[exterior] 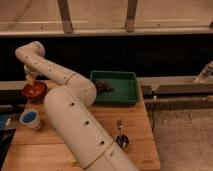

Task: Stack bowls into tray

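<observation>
The red-orange bowl (34, 90) sits on the wooden table at the far left. My gripper (30, 79) hangs just above the bowl's far rim, at the end of the big white arm (70, 107) that crosses the middle of the view. The dark-green tray (122, 86) lies at the back of the table, right of the arm. A dark maroon shape, which looks like a bunch of dark grapes, lies in the tray's left part, partly hidden by the arm.
A small blue-and-white cup (30, 118) stands at the left front. A blue block (2, 122) shows at the left edge. A small metal object (121, 140) lies at the front right of the table. A dark wall with rails runs behind.
</observation>
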`<action>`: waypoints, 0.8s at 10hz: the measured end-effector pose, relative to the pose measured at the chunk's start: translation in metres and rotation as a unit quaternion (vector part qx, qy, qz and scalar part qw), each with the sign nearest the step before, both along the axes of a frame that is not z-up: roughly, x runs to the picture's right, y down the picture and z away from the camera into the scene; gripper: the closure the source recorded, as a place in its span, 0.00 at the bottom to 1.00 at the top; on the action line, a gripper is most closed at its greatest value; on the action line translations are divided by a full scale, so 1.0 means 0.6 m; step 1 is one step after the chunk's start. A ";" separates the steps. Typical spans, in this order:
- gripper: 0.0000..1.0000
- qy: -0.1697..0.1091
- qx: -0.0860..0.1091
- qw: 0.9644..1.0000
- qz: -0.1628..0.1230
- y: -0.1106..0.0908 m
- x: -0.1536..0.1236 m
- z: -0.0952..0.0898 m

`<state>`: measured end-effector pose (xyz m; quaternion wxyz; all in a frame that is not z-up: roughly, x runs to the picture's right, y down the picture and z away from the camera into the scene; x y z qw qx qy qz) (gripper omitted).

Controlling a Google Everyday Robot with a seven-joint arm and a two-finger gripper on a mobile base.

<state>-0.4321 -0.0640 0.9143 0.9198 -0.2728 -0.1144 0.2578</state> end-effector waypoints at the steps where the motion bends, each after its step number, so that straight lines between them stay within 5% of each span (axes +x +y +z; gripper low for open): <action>1: 0.46 -0.003 -0.009 1.000 0.003 0.002 0.002 0.010; 4: 0.46 -0.006 -0.027 1.000 0.009 0.015 0.006 0.034; 8: 0.46 -0.005 -0.027 1.000 0.010 0.014 0.009 0.037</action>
